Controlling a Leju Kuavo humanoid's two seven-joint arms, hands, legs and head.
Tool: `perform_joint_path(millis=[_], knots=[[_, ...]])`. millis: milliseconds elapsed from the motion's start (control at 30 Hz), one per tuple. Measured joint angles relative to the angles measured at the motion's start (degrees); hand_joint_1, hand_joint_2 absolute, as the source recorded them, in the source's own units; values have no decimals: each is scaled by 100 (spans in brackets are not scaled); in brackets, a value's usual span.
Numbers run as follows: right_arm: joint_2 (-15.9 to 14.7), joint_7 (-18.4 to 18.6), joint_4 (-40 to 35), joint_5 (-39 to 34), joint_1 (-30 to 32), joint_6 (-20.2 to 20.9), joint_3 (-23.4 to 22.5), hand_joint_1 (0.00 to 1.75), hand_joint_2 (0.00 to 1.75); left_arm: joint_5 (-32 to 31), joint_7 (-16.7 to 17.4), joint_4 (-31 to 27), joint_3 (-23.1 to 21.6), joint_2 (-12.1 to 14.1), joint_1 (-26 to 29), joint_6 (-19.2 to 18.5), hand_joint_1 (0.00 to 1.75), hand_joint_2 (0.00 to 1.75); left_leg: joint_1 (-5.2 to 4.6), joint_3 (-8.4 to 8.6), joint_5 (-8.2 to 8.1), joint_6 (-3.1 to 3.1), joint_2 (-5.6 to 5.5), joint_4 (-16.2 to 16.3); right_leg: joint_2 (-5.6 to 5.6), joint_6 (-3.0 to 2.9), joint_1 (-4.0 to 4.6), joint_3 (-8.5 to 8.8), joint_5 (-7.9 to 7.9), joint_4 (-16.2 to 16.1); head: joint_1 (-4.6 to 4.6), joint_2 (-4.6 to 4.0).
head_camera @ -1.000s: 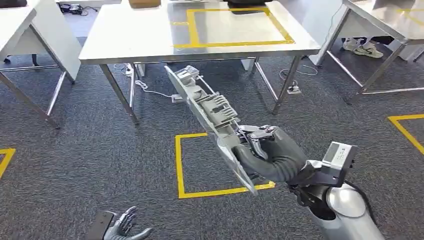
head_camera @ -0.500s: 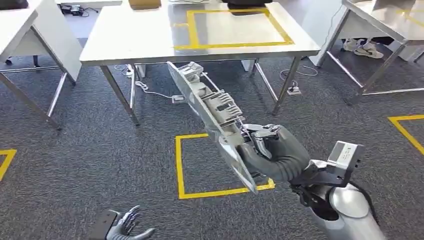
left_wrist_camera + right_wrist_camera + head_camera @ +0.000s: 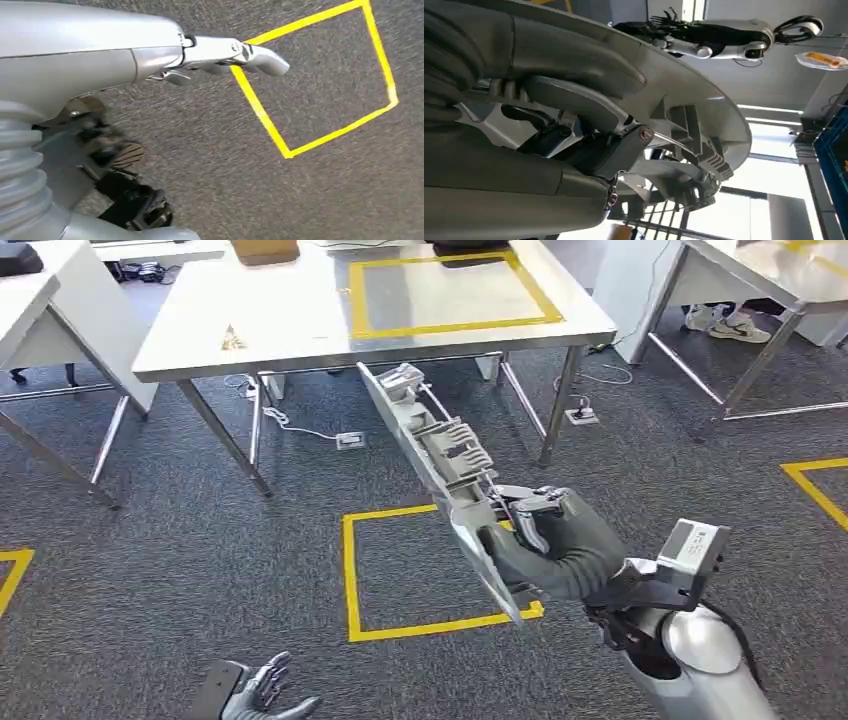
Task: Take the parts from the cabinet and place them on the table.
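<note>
The left robot hand (image 3: 262,697) is seen nearest, low over the grey carpet (image 3: 170,560), with its fingers spread and nothing held in it. In the left wrist view the same hand's fingers are stretched out above the carpet, beside a corner of the yellow tape square (image 3: 320,85) marked on the floor.

The right robot hand (image 3: 545,540) is raised further forward and is wrapped around the lower end of a long grey plastic part (image 3: 440,455). The part is gripped between the thumb and the curled fingers, and it is carried in the air, touching nothing else. From the right robot hand it slants upward and away, with its ribbed, clip-lined face turned up; its far end lies just short of the near edge of the bench (image 3: 290,325). In the right wrist view the curved panel of the part (image 3: 704,100) is seen pressed against the hand's dark fingers (image 3: 569,102).

Beyond the part's tip, a yellow tape rectangle (image 3: 450,325) is marked on the steel bench top. Past that rectangle, at the far edge of the bench, a brown box (image 3: 265,250) is set.
</note>
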Motion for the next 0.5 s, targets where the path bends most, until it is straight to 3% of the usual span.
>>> perform_joint_path(millis=[33, 67, 100, 167, 200, 233, 333, 367, 400, 500], knots=[[0, 4, 2, 0, 11, -4, 0, 175, 175, 0, 2, 2, 0, -4, 6, -2, 0, 175, -3, -140, -30, 17, 0, 249, 7, -9, 22, 4, -6, 0, -2, 0], [0, 9, 2, 0, 24, -4, 0, 175, 175, 0, 2, 4, 0, -11, 10, -2, 0, 175, -16, -132, 88, 51, -1, 196, 18, -16, 41, 15, -10, 0, 0, 0], [-2, 11, 2, 2, 27, -7, 0, 175, 175, 0, 2, 7, 2, -15, 9, -2, 0, 175, -32, -10, 308, 97, -3, -95, 35, -19, 56, 27, -14, 1, 0, 0], [-7, 7, 2, 15, 24, -28, 0, 175, 175, -7, 4, 7, 9, -20, 7, 0, 0, 175, -88, 466, 845, 229, -38, -1128, 63, -11, 75, 67, -28, 0, 0, 2], [-7, 0, 2, 17, 26, -31, 0, 175, 175, -9, 4, 13, 11, -11, 5, 0, 0, 175, -123, 597, 809, 285, -96, -1383, 67, 2, 77, 59, -36, -1, 2, 0], [-9, -2, 2, 20, 22, -33, 0, 175, 175, -9, 7, 15, 13, -26, 2, -2, 0, 175, -131, 617, 804, 245, -88, -1482, 87, 39, 83, 32, -35, 8, -2, 2], [-18, -7, 2, 46, 27, -48, 0, 175, 175, -11, 13, 20, 35, -39, 12, -2, 0, 175, -161, 612, 831, 263, -88, -1511, 94, 142, 56, 47, 1, -69, -2, 0], [-28, -7, 4, 55, 28, -59, 0, 175, 175, -15, 11, 20, 46, -44, 7, -2, 0, 175, -136, 616, 868, 212, -97, -1551, 94, 11, 71, 52, 14, -77, 4, 0], [-33, -18, 2, 66, 20, -74, -2, 175, 175, -15, 13, 22, 55, -46, 0, 0, 0, 175, -140, 610, 875, 230, -100, -1554, 92, -1, 73, 53, 17, -88, 0, 0], [-52, -48, 2, 201, 22, -140, -2, 175, 175, -66, 13, 24, 57, -79, 0, -15, 0, 175, -143, 615, 871, 281, -101, -1553, 92, 59, 72, 97, 45, -157, 0, 0]])
